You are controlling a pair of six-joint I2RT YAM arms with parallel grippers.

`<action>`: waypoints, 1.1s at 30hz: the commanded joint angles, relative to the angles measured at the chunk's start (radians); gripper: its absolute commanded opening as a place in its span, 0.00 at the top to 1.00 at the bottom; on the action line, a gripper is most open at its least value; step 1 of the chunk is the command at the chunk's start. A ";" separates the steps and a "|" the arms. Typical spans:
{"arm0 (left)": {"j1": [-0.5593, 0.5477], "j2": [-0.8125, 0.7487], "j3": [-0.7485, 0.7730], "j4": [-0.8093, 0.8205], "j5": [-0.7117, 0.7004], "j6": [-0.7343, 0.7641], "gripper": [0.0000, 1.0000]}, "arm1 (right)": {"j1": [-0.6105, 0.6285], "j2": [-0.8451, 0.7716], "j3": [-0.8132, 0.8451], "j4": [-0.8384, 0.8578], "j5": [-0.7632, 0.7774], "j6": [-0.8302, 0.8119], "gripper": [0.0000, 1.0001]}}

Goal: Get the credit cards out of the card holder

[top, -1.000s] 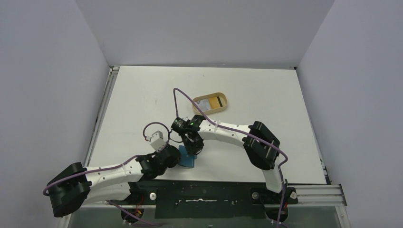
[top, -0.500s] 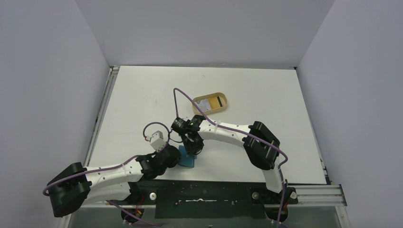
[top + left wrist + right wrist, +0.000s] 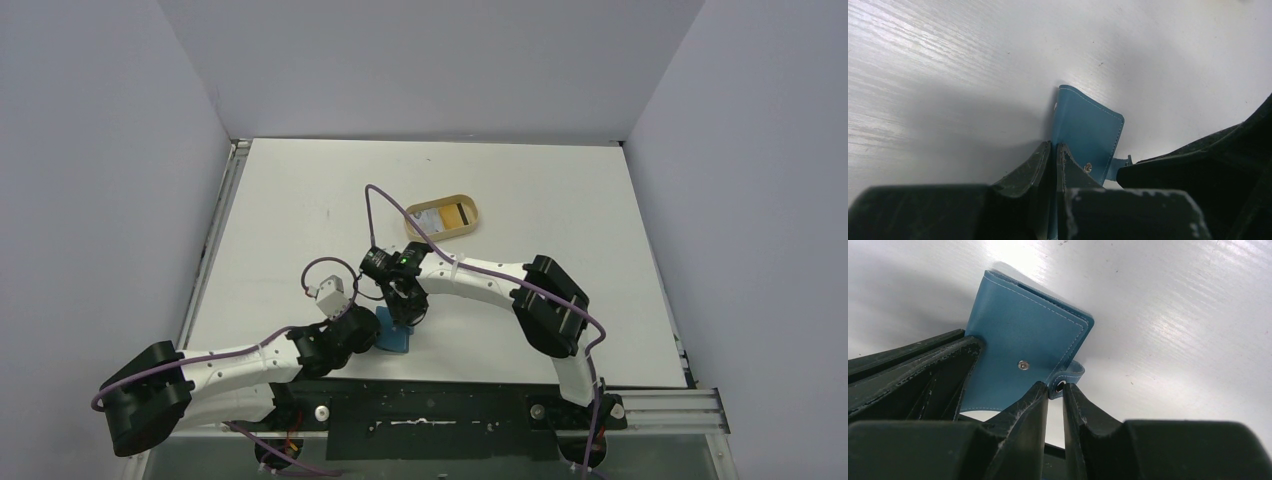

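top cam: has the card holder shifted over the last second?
No. The card holder lies at the same spot and angle, judged against the tan tray further back on the table.

Left gripper (image 3: 1053, 150) clamped tight, reaching rightward; right gripper (image 3: 1055, 388) angled down — pinched to a slit.

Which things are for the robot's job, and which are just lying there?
For the job: wallet, pinched by the left gripper and right gripper; cards.
Just lying there: tray, with the cards in it.
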 commanded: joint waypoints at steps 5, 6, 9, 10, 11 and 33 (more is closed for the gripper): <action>-0.002 0.001 -0.004 0.022 0.002 -0.005 1.00 | 0.007 -0.074 0.027 0.028 0.014 0.007 0.83; -0.003 0.002 -0.004 0.022 0.001 -0.005 1.00 | 0.006 -0.076 0.026 0.028 0.014 0.008 0.83; -0.002 0.001 -0.005 0.022 0.001 -0.005 1.00 | 0.007 -0.072 0.021 0.034 0.014 0.009 0.85; -0.002 0.001 -0.005 0.023 0.002 -0.005 1.00 | 0.007 -0.072 0.018 0.034 0.014 0.010 0.87; -0.003 0.001 -0.005 0.022 0.001 -0.005 1.00 | 0.007 -0.070 0.016 0.034 0.014 0.009 0.88; -0.002 -0.009 -0.007 0.022 0.000 -0.010 1.00 | 0.006 -0.042 -0.045 0.171 -0.096 0.034 1.00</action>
